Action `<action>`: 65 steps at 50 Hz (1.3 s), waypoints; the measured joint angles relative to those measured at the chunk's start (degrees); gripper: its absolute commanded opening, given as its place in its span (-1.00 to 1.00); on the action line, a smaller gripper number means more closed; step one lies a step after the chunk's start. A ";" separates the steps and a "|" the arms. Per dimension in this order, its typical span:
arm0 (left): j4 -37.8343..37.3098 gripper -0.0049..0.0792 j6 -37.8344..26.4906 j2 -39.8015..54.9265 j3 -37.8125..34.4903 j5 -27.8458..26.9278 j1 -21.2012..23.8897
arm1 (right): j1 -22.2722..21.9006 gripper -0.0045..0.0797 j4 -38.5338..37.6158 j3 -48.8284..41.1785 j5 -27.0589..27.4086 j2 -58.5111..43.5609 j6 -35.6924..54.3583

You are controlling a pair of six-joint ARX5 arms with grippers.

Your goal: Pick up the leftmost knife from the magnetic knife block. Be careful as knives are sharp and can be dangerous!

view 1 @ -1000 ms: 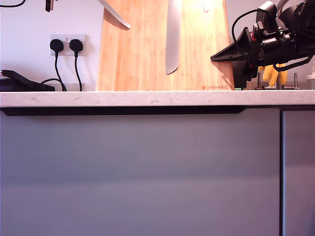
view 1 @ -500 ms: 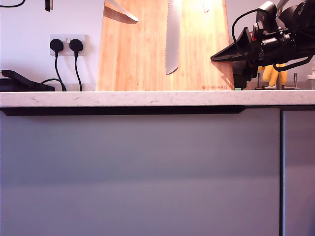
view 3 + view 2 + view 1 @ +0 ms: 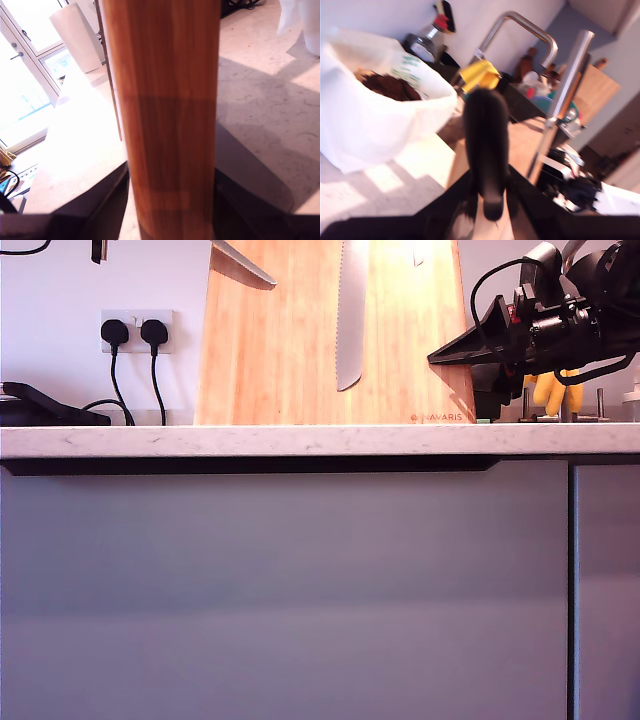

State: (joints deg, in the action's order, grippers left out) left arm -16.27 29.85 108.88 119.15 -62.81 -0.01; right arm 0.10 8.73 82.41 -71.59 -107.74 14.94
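The magnetic knife block stands upright on the counter. The leftmost knife shows only its blade, tilted across the block's upper corner on the exterior view's left, with the tip pointing down toward the exterior view's right. My first gripper is shut on its black handle; this gripper is above the exterior view's frame. My second gripper reaches in from the exterior view's right and is shut on the block's edge, with a dark finger on each side.
A long serrated blade and a tiny blade tip stay on the block. Two black plugs and a black object sit at the exterior view's left. A tap and a white bag lie beyond the handle.
The leftmost knife's blade has risen a little and shifted toward the exterior view's right since a second ago. The arm at the block's edge has stayed put.
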 measured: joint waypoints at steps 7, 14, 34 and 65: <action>2.38 -0.94 0.00 0.00 0.00 3.41 1.79 | 0.00 -0.92 0.02 0.00 0.00 0.00 -0.02; 4.68 -0.94 -0.04 0.02 0.00 5.53 4.17 | 0.07 -0.92 0.31 0.00 0.37 0.22 -0.09; 11.10 -0.94 -2.64 0.02 0.00 9.57 7.54 | 0.11 -0.92 0.28 0.00 0.39 0.22 -0.31; 12.13 -0.94 -12.85 0.20 0.00 19.02 8.90 | 0.44 -0.92 0.31 0.00 0.83 0.26 -0.55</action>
State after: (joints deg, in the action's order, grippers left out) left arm -4.14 16.99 109.08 119.15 -43.79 8.88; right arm 0.54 9.04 82.41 -70.76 -107.48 14.39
